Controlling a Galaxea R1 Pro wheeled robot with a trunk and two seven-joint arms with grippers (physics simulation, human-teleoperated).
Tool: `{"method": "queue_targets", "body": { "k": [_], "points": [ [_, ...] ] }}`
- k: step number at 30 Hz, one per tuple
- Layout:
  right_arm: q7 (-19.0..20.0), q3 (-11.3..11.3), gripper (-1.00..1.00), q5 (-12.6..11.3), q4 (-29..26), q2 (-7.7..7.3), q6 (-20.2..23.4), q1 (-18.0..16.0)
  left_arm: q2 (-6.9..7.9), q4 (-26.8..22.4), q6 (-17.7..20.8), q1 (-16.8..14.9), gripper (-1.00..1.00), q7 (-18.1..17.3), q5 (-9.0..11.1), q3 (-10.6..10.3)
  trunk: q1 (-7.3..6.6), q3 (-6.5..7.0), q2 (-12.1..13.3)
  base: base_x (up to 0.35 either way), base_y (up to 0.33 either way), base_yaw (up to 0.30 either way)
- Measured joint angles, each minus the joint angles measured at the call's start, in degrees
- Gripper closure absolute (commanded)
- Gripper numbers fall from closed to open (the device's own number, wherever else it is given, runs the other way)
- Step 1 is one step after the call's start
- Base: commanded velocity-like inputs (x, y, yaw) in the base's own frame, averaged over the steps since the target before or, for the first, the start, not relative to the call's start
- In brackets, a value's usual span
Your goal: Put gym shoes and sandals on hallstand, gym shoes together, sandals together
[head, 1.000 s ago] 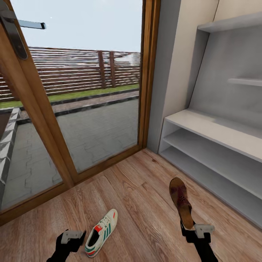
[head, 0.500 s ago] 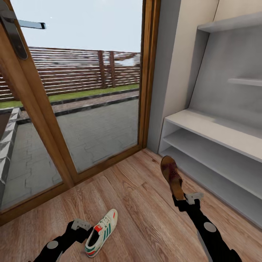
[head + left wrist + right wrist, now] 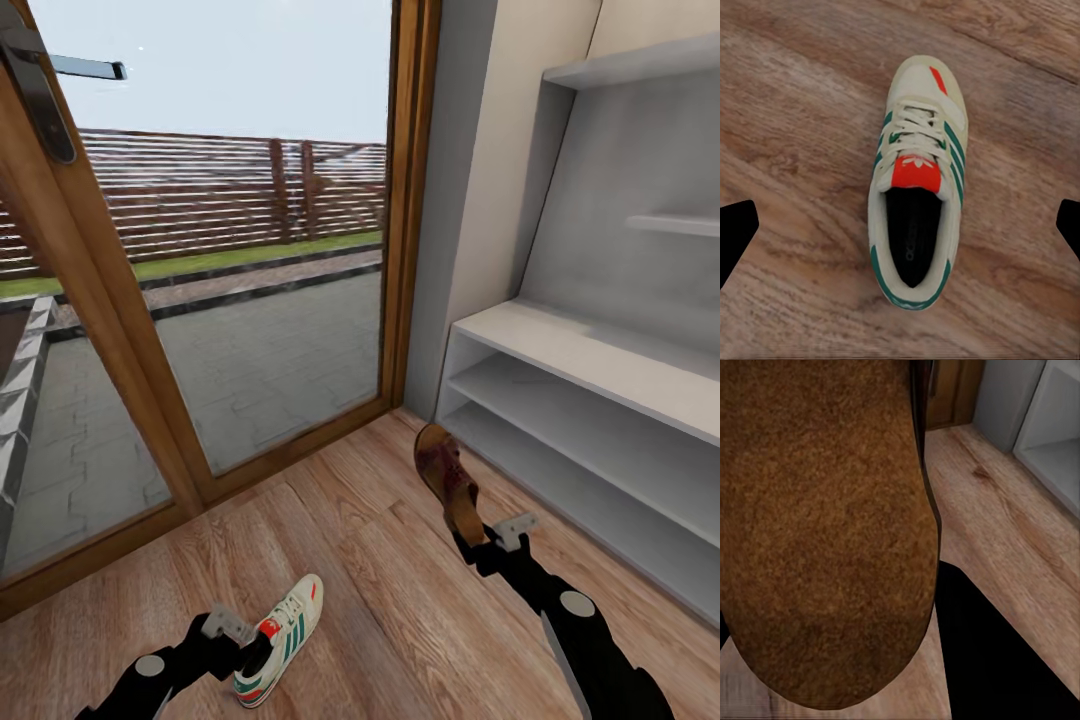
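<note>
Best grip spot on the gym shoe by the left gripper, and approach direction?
Probably from above: the gym shoe lies upright on the corridor floor, opening facing the left gripper. Close across the narrow sides around the collar behind the red tongue. The open fingers already flank it.

Glazed door [image 3: 250,250], wood-framed, full height. Reference item for all below.
Metal lever handle [image 3: 40,85] on a dark plate, at the door's upper left.
Grey paved terrace [image 3: 260,365], directly beyond the glass.
Strip of green lawn [image 3: 200,262], behind the terrace.
Horizontal slatted wooden fence [image 3: 200,190], behind the lawn.
Pale sky [image 3: 220,60], above the fence.
Cream wall [image 3: 500,200], just right of the door frame.
</note>
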Motion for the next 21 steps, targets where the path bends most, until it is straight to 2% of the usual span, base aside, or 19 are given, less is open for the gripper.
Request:
{"method": "queue_targets", "body": {
  "k": [7, 16, 21],
  "points": [
    [0.1, 0.0, 1.00, 0.0, -0.1, -0.06, 0.2, 0.0, 0.07, 0.0, -0.2, -0.1, -1.00, 0.0, 0.0, 0.2, 0.00, 0.00, 0.0, 0.000, 0.000, 0.000],
    [0.1, -0.1, 1.00, 0.2, -0.1, -0.07, 0.3, 0.0, -0.14, -0.1, -0.5, -1.1, -1.00, 0.0, 0.7, 0.7, 1.97, -1.69, -3.6, 0.000, 0.000, 0.000],
    [0.1, -0.1, 1.00, 0.2, -0.1, -0.07, 0.3, 0.0, -0.28, -0.1, -2.4, -1.4, -1.00, 0.0, 1.2, 0.7, 3.07, -2.99, -5.6, 0.000, 0.000, 0.000]
  ]
}}
